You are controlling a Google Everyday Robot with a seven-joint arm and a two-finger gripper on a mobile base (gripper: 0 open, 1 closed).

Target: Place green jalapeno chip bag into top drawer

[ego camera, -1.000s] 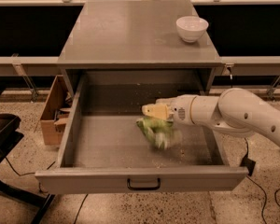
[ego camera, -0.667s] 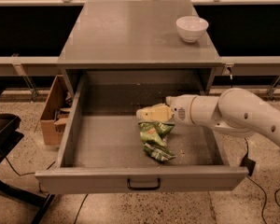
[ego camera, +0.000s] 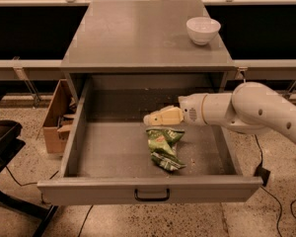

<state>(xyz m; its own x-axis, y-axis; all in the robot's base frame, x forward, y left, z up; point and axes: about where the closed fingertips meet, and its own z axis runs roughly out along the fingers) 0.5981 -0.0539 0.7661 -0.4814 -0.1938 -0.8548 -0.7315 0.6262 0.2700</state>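
**Desk:** Where are we on the drawer job?

**Operator:** Nearest me, the wide grey metal top drawer (ego camera: 89, 191) stands pulled out, with its small black handle (ego camera: 151, 196) toward the camera. The crumpled, shiny green jalapeno chip bag (ego camera: 164, 147) lies on the drawer's speckled floor, right of the middle.

**Desk:** And the end effector?

**Operator:** The cream-coloured end effector (ego camera: 150, 118) hovers just above the bag's far edge, pointing left, within the drawer. I see it side-on, so I cannot tell how far open it is. I see nothing in its hold, and the bag looks to rest on its own.

**Desk:** So the placing is done?

**Operator:** I judge so. The next move is clearing out: I would lift the arm up and back to the right, keeping off the drawer walls and the bag.

**Desk:** Anything behind?

**Operator:** The flat grey worktop (ego camera: 138, 38) carries a white ceramic bowl (ego camera: 203, 29) at its far right, well apart from the arm.
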